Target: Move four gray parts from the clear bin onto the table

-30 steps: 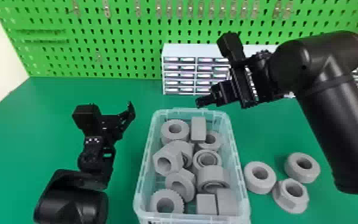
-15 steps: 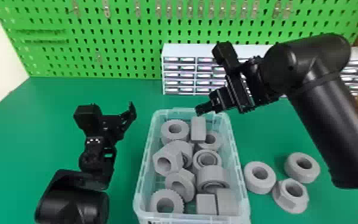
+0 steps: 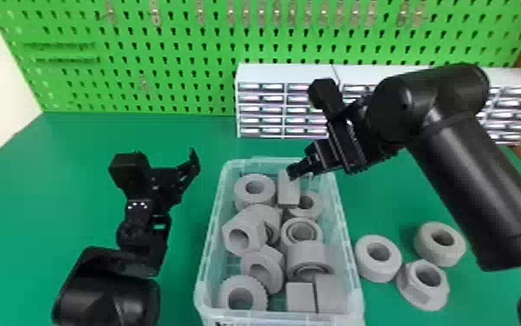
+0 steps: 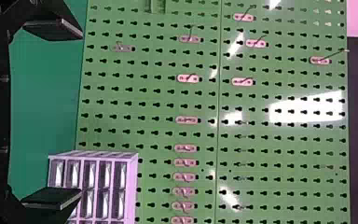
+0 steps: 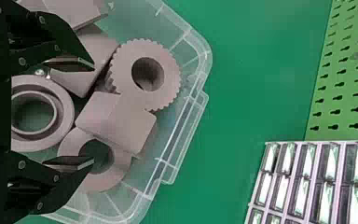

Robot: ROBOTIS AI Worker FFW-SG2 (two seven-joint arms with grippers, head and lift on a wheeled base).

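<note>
My right gripper point(image 3: 300, 169) hangs over the far right part of the clear bin point(image 3: 215, 216), just above an upright gray block point(image 3: 288, 193). In the right wrist view the right gripper point(image 5: 93, 113) is open, its fingers spread above the gray block point(image 5: 116, 120), beside a toothed gray ring point(image 5: 147, 74). Several gray nuts and rings fill the bin, such as a hexagonal nut point(image 3: 242, 236). On the table right of the bin lie two gray rings point(image 3: 378, 259) and a flanged nut point(image 3: 424, 284). My left gripper point(image 3: 190, 173) is parked left of the bin; in the left wrist view the left gripper point(image 4: 79, 114) stands open and holds nothing.
Small-drawer cabinets point(image 3: 285, 78) stand behind the bin at the foot of the green pegboard point(image 3: 177, 86). Green table surface point(image 3: 77, 143) extends left of the bin and between bin and cabinets. The right forearm spans above the table's right side.
My right gripper has come down over the bin's far right part, closer to the upright block. The left arm and the gray parts have stayed put.
</note>
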